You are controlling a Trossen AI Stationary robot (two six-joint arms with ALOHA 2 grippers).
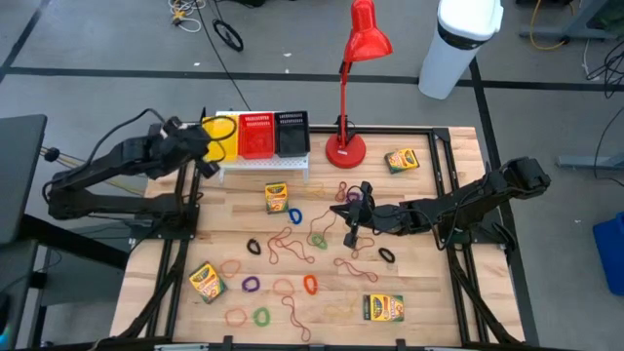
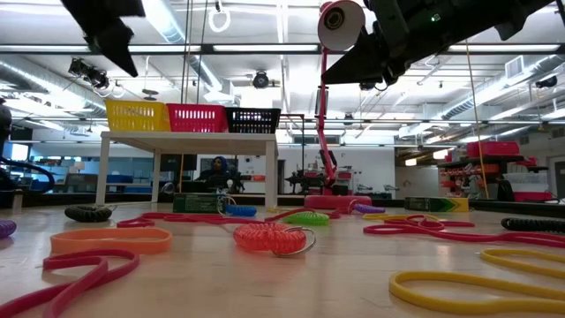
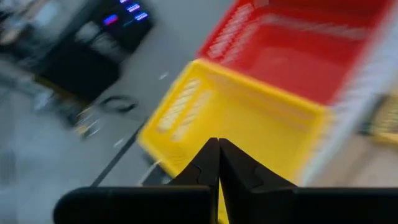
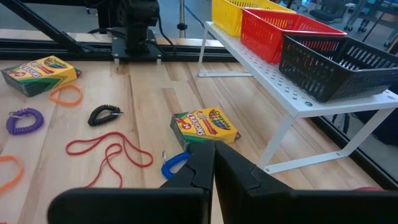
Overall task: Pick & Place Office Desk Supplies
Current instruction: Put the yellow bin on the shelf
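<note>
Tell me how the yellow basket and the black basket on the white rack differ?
The yellow basket sits at the left end of the white rack; the black basket sits at the right end. The left gripper, fingers shut, hangs by the yellow basket; no gripper is near the black basket. Both are slotted plastic baskets flanking a red basket.

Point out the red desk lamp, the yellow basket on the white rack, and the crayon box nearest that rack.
red desk lamp [image 1: 369, 35], high view, on its shade.
yellow basket [image 3: 261, 118], left wrist view, on its inner floor.
crayon box [image 4: 205, 124], right wrist view, on its printed top face.
</note>
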